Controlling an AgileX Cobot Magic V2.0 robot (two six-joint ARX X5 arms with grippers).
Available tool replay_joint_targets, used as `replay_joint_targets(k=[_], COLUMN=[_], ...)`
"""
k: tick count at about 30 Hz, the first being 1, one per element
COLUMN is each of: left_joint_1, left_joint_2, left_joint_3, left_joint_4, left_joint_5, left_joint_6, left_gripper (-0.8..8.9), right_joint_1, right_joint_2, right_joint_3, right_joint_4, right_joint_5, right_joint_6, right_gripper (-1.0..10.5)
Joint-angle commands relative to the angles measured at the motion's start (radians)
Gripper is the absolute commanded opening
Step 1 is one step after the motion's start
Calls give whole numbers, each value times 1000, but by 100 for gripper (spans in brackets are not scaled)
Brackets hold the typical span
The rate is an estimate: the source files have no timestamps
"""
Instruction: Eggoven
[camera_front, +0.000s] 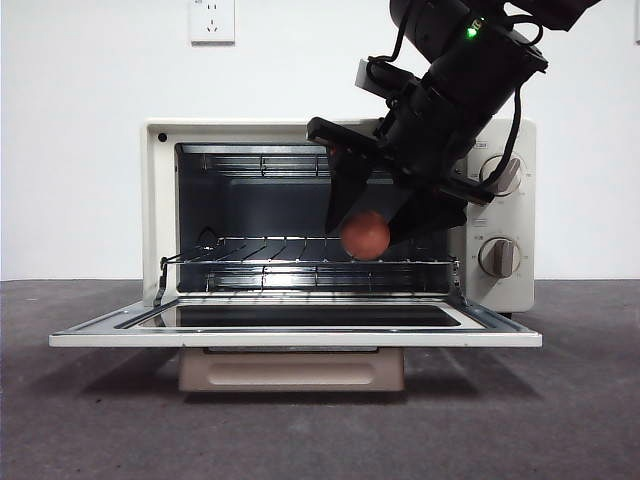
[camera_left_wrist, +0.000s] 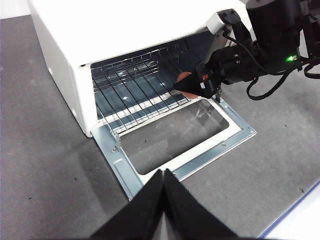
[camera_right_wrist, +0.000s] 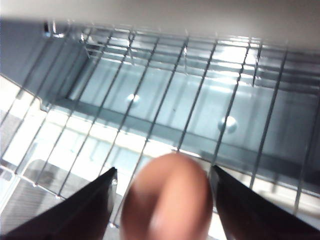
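— Dark grey table (camera_front: 90, 420) in front, white wall (camera_front: 70, 130) with a socket (camera_front: 212, 20) behind. What is nearest to us?

— Nearest is the oven door (camera_front: 295, 337), folded down flat, with its beige handle (camera_front: 291, 369) hanging under the front edge. The left gripper (camera_left_wrist: 164, 172) waits above the table before this door, its two jaws pressed together on nothing.

— And the egg?

— The egg (camera_front: 366, 235) is reddish-brown and sits between the jaws of the right gripper (camera_front: 372, 222), which are part open around it. It is at the oven mouth, right half, just above the wire rack (camera_front: 300, 262); I cannot tell if it touches the rack.

— Further back?

— The cream toaster oven (camera_front: 158, 200) has two knobs (camera_front: 500, 257) on its right panel, partly behind the black arm.
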Motion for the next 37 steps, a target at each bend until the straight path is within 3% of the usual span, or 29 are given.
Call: replay_joint_targets(k=[1,26,37], left_joint_1=[-1,-1,-1], left_joint_2=[4,5,37], left_joint_3=[10,10,-3], left_joint_4=[6,6,66], left_joint_5=[-3,-3,-3], left_joint_6=[8,7,3], left_gripper=[6,6,6], right_joint_1=[9,9,56], right_joint_2=[13,-73,-358], right_joint_3=[20,27,27], right_joint_4=[12,-23,-231], right_joint_5=[1,2,1], right_joint_6=[3,2,-18], right_gripper=[316,333,332])
